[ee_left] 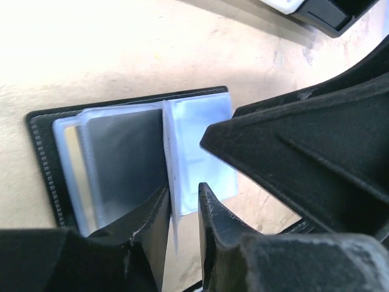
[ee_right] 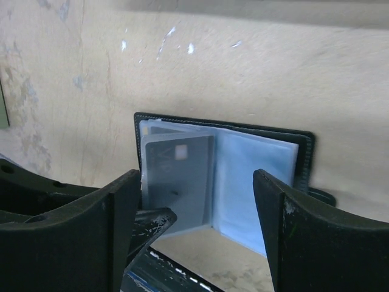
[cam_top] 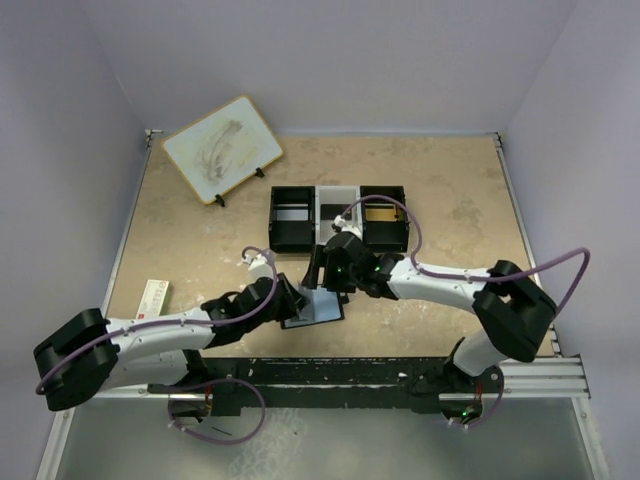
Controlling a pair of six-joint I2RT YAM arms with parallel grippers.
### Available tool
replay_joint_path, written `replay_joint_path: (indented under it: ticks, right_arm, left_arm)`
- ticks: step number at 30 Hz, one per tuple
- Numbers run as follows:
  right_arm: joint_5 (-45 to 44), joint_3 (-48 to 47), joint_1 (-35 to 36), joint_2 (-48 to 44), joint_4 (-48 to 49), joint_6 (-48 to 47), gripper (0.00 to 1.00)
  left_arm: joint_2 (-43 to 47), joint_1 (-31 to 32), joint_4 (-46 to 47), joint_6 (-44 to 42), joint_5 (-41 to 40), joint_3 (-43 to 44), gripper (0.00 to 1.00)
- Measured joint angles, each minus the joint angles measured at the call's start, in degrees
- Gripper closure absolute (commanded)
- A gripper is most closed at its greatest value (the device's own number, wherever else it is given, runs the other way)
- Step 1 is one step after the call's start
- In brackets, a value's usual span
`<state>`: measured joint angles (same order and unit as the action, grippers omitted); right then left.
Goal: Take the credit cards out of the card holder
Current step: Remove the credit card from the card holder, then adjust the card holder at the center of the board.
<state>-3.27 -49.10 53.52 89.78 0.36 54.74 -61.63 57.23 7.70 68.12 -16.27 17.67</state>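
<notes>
Left gripper (ee_left: 182, 210) pinching card holder (ee_left: 42, 131) sleeve (perhaps), right gripper (ee_right: 194, 207) agape.

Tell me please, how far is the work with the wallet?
Done: the black leather-like card holder lies open. In hand: the left gripper pinches a clear plastic sleeve page; the right gripper is open. Left: the dark credit card is not out yet.

beige stone-look table (cam_top: 450, 200): open card holder (cam_top: 318, 310), three-compartment tray (cam_top: 338, 217), small white-and-red box (cam_top: 153, 298), whiteboard on stand (cam_top: 222, 148).
</notes>
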Motion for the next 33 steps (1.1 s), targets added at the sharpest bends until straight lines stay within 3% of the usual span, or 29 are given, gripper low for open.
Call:
replay_joint_path:
  ticks: [10, 22, 28, 33]
  right_arm:
    - [-8.63, 6.73, -2.75, -13.84, -4.83, 1.27, 0.24]
    - [-10.69, 22.6, -2.97, -34.18, 1.27, 2.08, 0.24]
    - [-8.98, 22.99, -2.97, -36.44, 4.37, 1.36, 0.24]
    - [-5.03, 22.99, -3.02, -34.03, 5.57, 1.86, 0.28]
  left_arm:
    - [-9.79, 0.31, 2.75, -3.04, 3.96, 6.36, 0.62]
    - [-12.28, 1.73, 2.89, -4.35, 5.07, 9.29, 0.51]
    - [-9.38, 1.73, -0.59, -4.76, 2.45, 10.05, 0.5]
    - [-6.25, 1.7, -7.48, -6.1, -2.38, 11.34, 0.38]
